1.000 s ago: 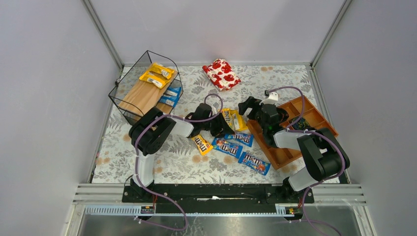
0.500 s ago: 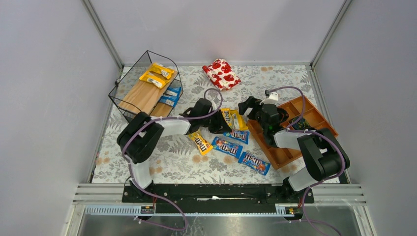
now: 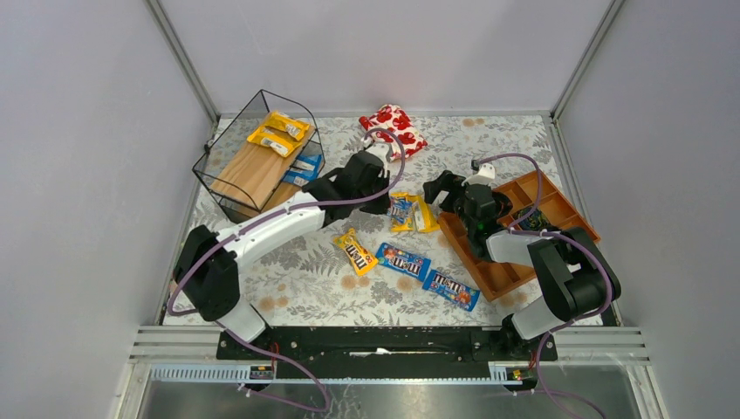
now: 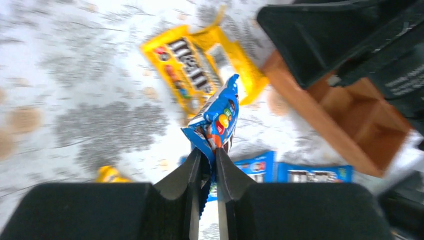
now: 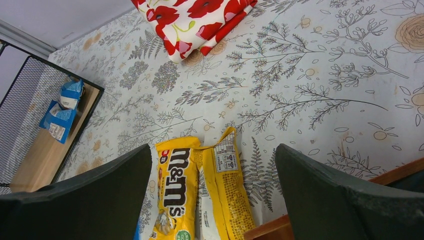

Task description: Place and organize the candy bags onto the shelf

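Observation:
My left gripper [image 4: 207, 152] is shut on the edge of a blue candy bag [image 4: 216, 117], which hangs above the table; from above, the gripper [image 3: 384, 199] is right of the shelf [image 3: 253, 170]. The shelf holds yellow bags [image 3: 279, 131] on its top board and blue bags [image 3: 304, 170] on the lower one. My right gripper [image 5: 212, 155] is open wide just above two yellow bags [image 5: 175, 192] lying side by side [image 3: 419, 212]. On the table lie a yellow bag [image 3: 356, 253] and two blue bags [image 3: 403, 260] [image 3: 451, 289].
An orange-brown compartment tray [image 3: 524, 223] stands at the right, under the right arm. A red-and-white floral pouch [image 3: 393, 131] lies at the back centre. The shelf's wire frame and blue bags show at the left of the right wrist view [image 5: 60, 112].
My left arm has lifted the blue bag off the table beside the tray and swung up and back, towards the shelf. The right arm has not moved.

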